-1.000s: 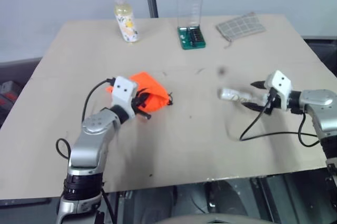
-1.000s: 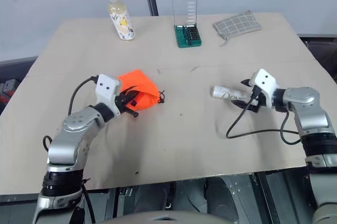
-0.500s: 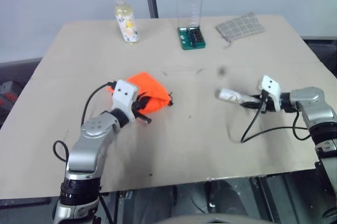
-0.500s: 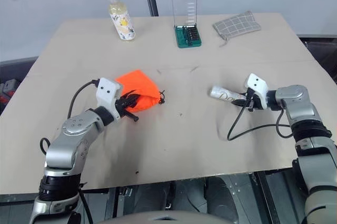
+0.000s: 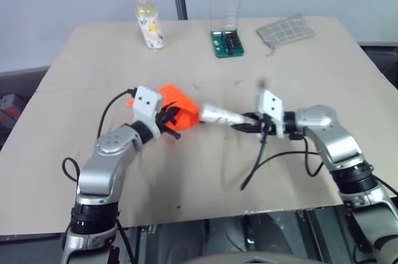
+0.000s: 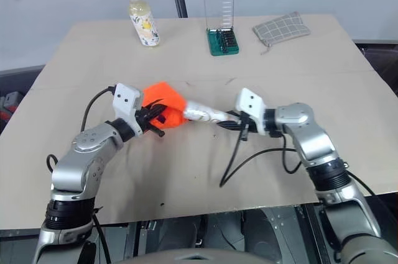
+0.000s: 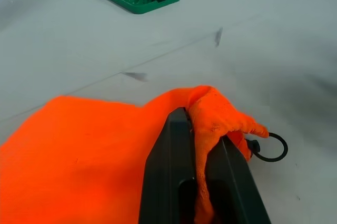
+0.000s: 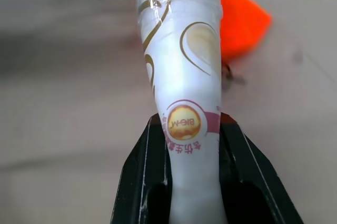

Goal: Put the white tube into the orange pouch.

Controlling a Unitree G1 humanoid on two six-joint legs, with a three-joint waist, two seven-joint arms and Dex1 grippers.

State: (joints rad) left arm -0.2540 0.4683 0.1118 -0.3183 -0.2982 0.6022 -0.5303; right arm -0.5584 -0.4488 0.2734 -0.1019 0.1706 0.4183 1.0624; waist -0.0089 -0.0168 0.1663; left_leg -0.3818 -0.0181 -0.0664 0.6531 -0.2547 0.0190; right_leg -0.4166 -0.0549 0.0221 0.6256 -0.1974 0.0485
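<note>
Left claw [image 6: 157, 117] clamped on bright orange fabric pouch [image 6: 166, 105]; right claw [image 6: 231, 122] gripping small white squeeze tube [image 6: 202, 113], tip at pouch, above tan worktop [image 6: 261, 77].

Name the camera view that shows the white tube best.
The right wrist view: the white tube runs up between the right claw fingers, its gold swirls and round emblem plain. Both eye views show it small, held level with its far end at the orange pouch.

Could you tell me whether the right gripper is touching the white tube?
Touching: in the right wrist view the right gripper has both black fingers pressed against the white tube.
</note>
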